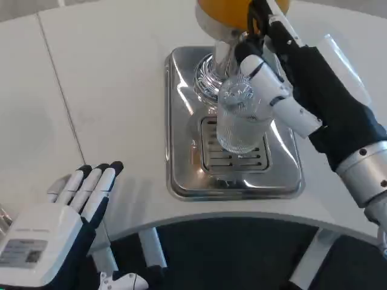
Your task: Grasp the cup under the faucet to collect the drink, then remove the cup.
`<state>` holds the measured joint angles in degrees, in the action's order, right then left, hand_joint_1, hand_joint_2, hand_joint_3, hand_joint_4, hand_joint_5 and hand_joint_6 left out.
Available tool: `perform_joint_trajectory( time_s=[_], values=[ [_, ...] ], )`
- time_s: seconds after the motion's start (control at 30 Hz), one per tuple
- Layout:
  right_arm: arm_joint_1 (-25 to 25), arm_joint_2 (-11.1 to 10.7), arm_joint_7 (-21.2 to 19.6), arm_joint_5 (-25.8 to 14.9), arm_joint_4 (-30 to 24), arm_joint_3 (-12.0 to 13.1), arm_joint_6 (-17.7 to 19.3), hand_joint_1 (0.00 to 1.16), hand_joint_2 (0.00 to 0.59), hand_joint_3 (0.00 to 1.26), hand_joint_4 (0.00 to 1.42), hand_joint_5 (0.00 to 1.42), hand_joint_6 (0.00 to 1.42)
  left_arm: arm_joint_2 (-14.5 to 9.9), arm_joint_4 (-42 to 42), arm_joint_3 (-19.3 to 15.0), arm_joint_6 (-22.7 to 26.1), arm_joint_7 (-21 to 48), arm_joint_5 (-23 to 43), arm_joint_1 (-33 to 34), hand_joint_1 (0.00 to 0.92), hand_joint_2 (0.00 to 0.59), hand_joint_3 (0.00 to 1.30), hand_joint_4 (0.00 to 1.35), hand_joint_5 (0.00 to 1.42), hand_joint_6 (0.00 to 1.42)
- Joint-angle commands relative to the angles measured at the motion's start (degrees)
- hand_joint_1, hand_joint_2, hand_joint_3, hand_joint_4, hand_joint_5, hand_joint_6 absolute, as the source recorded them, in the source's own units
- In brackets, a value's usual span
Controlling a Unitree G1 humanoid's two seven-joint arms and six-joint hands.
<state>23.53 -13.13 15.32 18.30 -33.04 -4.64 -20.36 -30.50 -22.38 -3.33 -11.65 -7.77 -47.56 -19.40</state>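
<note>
While left robot hand point(60, 223) stays open, right robot hand point(302, 90) — reaching forward — is open at dispenser's tap.

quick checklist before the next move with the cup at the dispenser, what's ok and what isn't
1. Right hand holds the clear cup: not ok, its fingers are open above the cup.
2. Cup upright: ok, roughly vertical.
3. Cup over the drip tray: ok, it sits above the slotted grate.
4. Cup lined up under the faucet: cannot tell, the spout itself is hidden by the hand and the cup.
5. Drink in the cup: cannot tell, the ribbed glass looks clear.
6. Left hand out of the way: ok, it hovers above the table's near edge, apart from the tray.
</note>
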Motion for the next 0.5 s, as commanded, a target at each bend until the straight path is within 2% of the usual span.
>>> perform_joint_trajectory(
  time_s=[0.03, 0.1, 0.2, 0.4, 0.5],
  values=[
    [1.12, -3.73, 1.63, 3.65, -1.03, -2.94, 0.94, 0.04, 0.452, 0.00, 0.00, 0.00, 0.00, 0.44, 0.99, -0.21, -0.88, -0.54, 0.59, 0.11, 0.000, 0.036, 0.00, 0.00, 0.00, 0.06],
    [1.28, -4.57, 1.96, 4.76, -1.45, -3.79, 0.54, 0.00, 0.451, 0.00, 0.00, 0.00, 0.00, 0.52, 1.14, -0.31, -0.95, -0.46, 0.86, 0.19, 0.000, 0.036, 0.00, 0.00, 0.00, 0.06],
    [2.10, -7.09, 4.06, 9.32, -3.53, -6.23, -0.43, 0.00, 0.448, 0.03, 0.00, 0.00, 0.00, 0.58, 1.31, -0.36, -1.08, -0.42, 1.13, 0.27, 0.000, 0.036, 0.00, 0.00, 0.00, 0.06],
    [2.94, -9.09, 8.27, 17.43, -6.24, -9.94, -2.84, 0.00, 0.482, 0.06, 0.00, 0.02, 0.01, 0.99, 1.18, -0.05, -1.13, -0.46, 1.12, 0.29, 0.000, 0.036, 0.00, 0.00, 0.00, 0.06],
    [3.30, -10.36, 10.51, 23.97, -7.77, -12.00, -2.27, 0.00, 0.496, 0.08, 0.00, 0.03, 0.03, 1.22, 1.11, 0.12, -1.15, -0.57, 0.86, 0.40, 0.000, 0.036, 0.00, 0.00, 0.00, 0.06]
  ],
)
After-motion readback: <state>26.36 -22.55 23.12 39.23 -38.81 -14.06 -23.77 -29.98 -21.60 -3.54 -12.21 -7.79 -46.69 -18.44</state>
